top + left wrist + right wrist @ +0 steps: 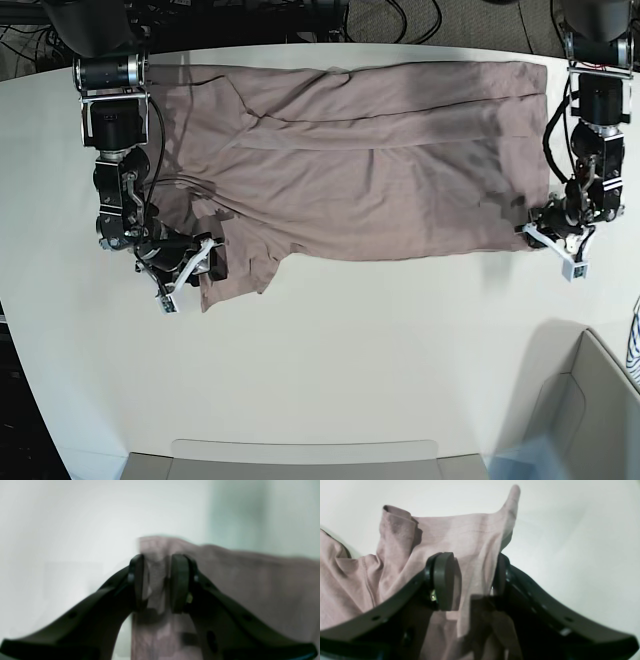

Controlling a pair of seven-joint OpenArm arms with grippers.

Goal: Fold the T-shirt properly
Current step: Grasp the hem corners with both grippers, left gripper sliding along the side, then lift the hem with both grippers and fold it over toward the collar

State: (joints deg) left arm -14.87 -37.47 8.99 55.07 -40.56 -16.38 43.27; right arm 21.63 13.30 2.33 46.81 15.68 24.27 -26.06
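We have the T-shirt (350, 160) spread across the far half of the white table (360, 360), its long edge running side to side, already doubled lengthwise by the look of the crease lines, with one sleeve (235, 270) spilling toward us at the near corner on the base view's left. We judge the step in hand to be the taking of the two near corners for the next fold.

Our right gripper (470, 580) sits low by that sleeve. In its wrist view the fabric runs up between the two pads (443, 580), which stand apart with cloth between them, so we read the jaws as parted around the sleeve rather than pinched on it. Our left gripper (157, 580) is at the hem corner on the base view's right; its view is blurred, but the pads again stand apart with a strip of pink cloth in the gap. Whether either pad presses the fabric we cannot tell.

The next move, as we judge it, calls for both jaws to close on the cloth together, then lift evenly so the near edge carries over without dragging the layers beneath.

The shirt is a dusty mauve-pink knit, soft, matte and wrinkled, with stitched hems. The pads are dark, rounded discs on black curved fingers. The table is smooth and pale
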